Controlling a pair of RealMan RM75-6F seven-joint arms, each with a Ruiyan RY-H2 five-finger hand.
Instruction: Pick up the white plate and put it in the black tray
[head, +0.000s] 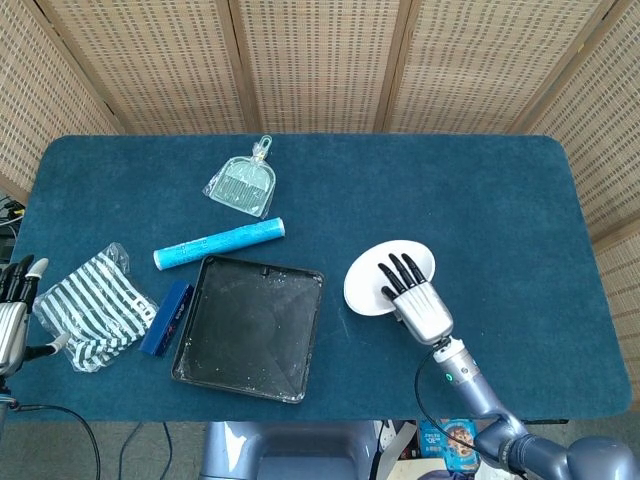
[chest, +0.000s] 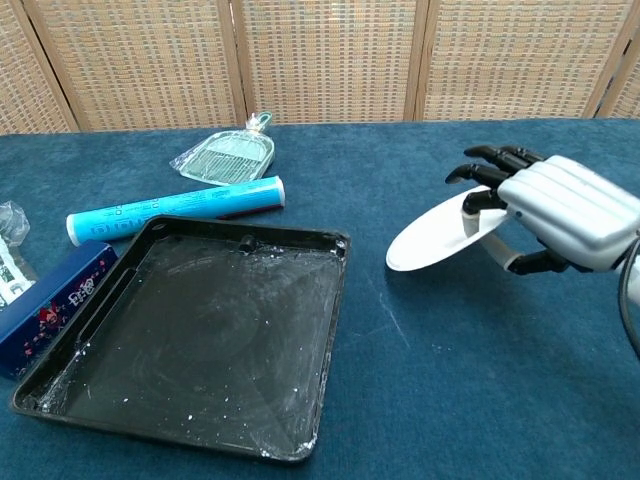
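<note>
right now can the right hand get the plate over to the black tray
Probably yes: the right hand grips the white plate, tilted off the table, and the black tray lies just beside it with nothing between them.

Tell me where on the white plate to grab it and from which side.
Take the white plate by its right rim, coming from the right, much as the right hand does now: fingers over the top, thumb beneath. It is thin and shallow, its right side already tilted up, so only the edge offers a pinch.
</note>
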